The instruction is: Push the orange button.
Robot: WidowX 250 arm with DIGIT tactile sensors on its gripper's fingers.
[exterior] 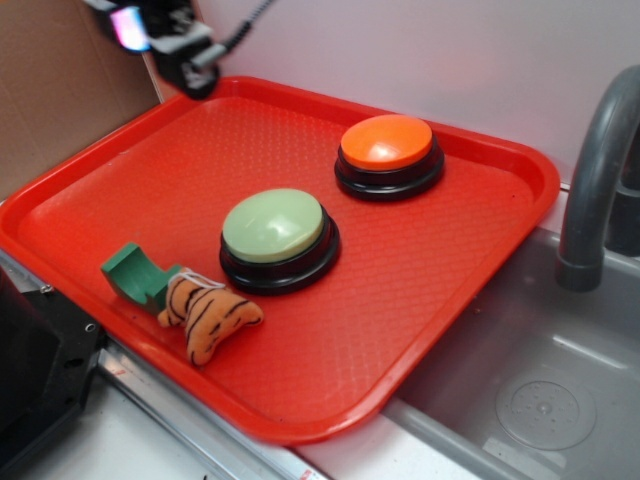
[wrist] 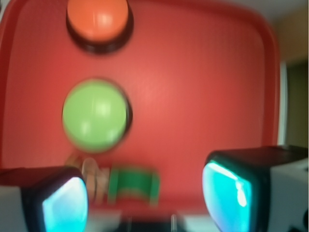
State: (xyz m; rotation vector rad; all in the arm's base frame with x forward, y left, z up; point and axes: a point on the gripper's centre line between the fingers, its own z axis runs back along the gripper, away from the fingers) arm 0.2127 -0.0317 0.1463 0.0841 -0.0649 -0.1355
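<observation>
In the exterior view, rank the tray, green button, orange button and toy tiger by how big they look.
1. Red tray, by far the largest.
2. Green button and orange button: green looks slightly bigger, but it sits nearer the camera, so I wouldn't rank them apart.
3. Toy tiger, the smallest.

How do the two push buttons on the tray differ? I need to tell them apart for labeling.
The orange button has a bright orange dome; the green button has a pale green one. The orange button sits near the tray's far rim, the green button nearer the middle, beside the tiger toy. Both are round domes on glossy black bases, similar in size, untouched.
</observation>
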